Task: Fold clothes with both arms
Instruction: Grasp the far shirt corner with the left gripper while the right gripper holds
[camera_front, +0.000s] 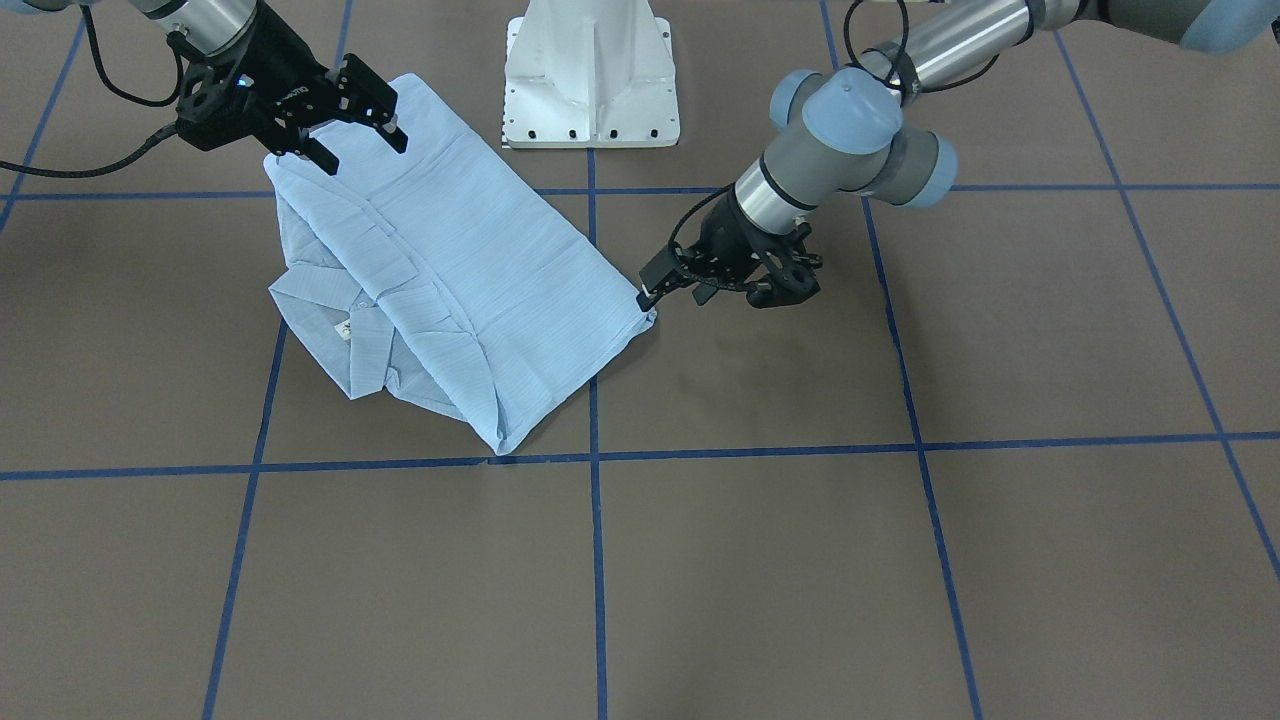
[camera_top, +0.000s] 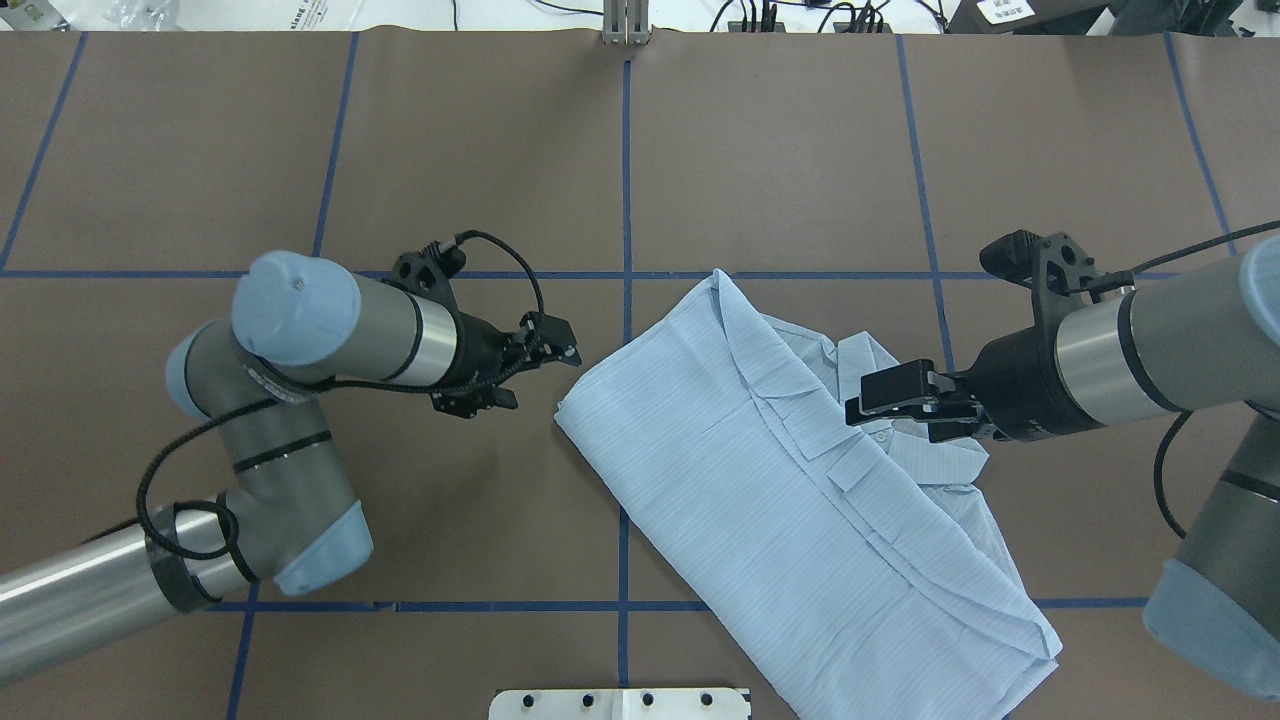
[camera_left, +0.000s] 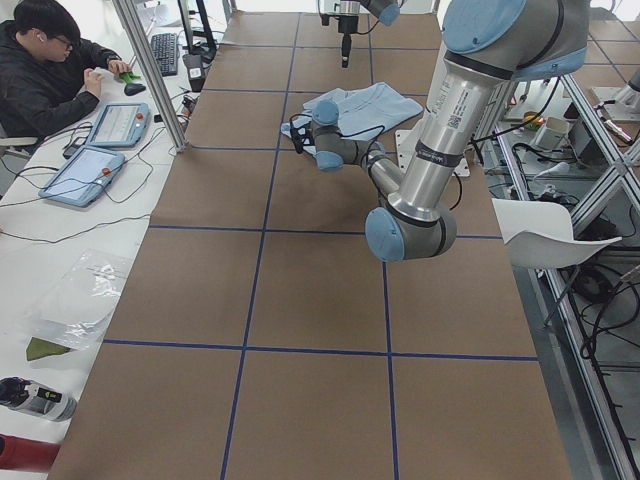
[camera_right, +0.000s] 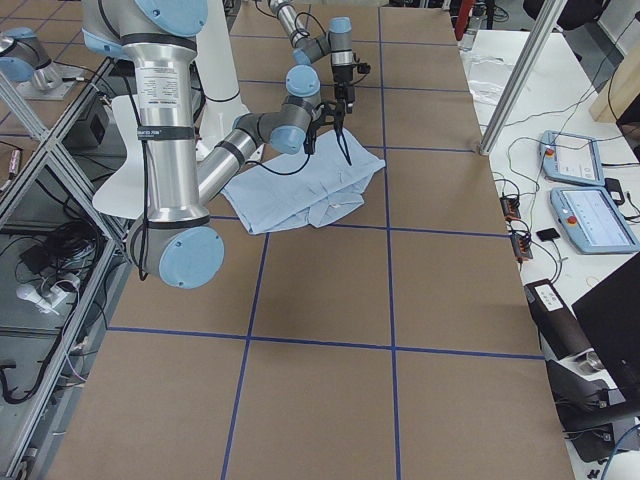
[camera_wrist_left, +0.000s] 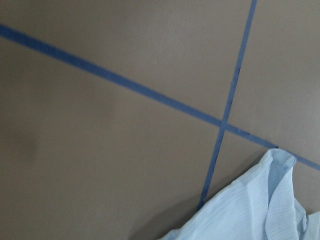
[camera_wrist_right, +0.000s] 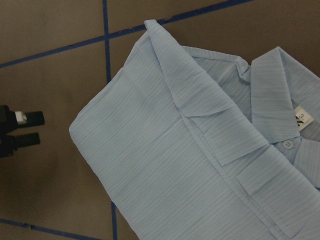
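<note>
1. The shirt (camera_front: 480, 260) lies on the desk (camera_front: 800, 560), folded into a slanted rectangle with its collar exposed.
2. The right hand (camera_front: 360, 150) hovers released over the shirt's far end, holding nothing.
3. The left hand (camera_wrist_right: 30, 128), also released, sits just beside a corner (probably lining up a pinch for the next fold).

My cameras caught bright, even overhead light, only faint soft shadows just beside the shirt (camera_front: 480, 260), and my left wrist view slightly blurred.
</note>
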